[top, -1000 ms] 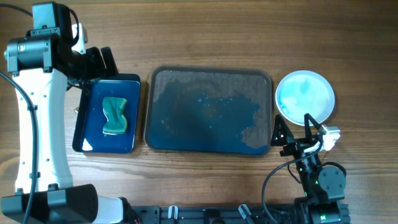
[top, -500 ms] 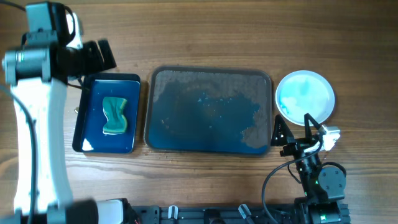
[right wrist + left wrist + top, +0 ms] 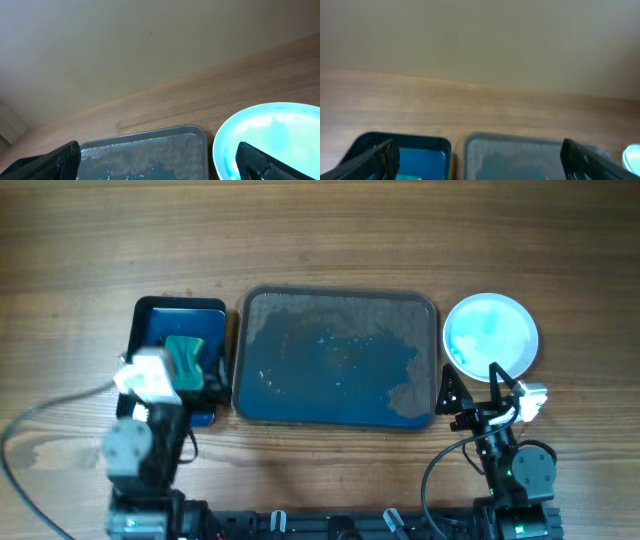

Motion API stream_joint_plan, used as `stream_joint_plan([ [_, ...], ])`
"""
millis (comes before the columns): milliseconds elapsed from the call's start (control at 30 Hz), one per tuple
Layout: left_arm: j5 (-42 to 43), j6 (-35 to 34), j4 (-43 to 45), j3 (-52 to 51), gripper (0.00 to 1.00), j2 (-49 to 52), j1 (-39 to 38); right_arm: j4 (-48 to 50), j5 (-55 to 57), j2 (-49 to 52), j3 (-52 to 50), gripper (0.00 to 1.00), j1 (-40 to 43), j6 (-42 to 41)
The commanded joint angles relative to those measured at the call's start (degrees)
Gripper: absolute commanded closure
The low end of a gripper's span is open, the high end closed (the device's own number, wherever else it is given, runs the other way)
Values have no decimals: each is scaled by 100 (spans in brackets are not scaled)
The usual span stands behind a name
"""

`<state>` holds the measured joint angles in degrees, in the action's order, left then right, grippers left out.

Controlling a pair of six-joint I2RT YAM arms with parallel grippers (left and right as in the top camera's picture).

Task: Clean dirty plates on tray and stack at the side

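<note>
The dark grey tray (image 3: 335, 305) lies mid-table, holding no plates, only blue-teal smears and foamy residue. It also shows in the left wrist view (image 3: 515, 150) and the right wrist view (image 3: 150, 145). A round white plate (image 3: 490, 332) with teal smears sits on the wood right of the tray; I cannot tell whether others lie beneath it. It shows in the right wrist view (image 3: 272, 132). My left gripper (image 3: 190, 365) is open and empty, high over the blue tray's near part (image 3: 480, 167). My right gripper (image 3: 472, 392) is open and empty, just in front of the plate (image 3: 157, 167).
A small glossy blue tray (image 3: 165, 315) lies left of the grey tray, with a teal sponge (image 3: 186, 350) in it, partly hidden by my left gripper. Bare wooden table (image 3: 330, 230) stretches behind both trays.
My left arm has swung from reaching over the far left of the table to over the blue tray. The sponge stays in the blue tray. The right arm has not moved.
</note>
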<state>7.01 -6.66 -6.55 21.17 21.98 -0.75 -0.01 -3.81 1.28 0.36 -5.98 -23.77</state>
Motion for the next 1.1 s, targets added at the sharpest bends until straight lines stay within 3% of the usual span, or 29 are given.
stream_joint_plan([
  [0, 59, 46, 358, -964, 0, -929, -129, 11, 74, -13, -7, 0, -39, -44],
  [433, -42, 44, 271, -2081, 0, -2175, -151, 11, 74, -15, -7, 0, -39, -42],
  [1067, -42, 26, 273, -2081, 0, -2170, -149, 11, 74, -13, -7, 0, -39, -44],
])
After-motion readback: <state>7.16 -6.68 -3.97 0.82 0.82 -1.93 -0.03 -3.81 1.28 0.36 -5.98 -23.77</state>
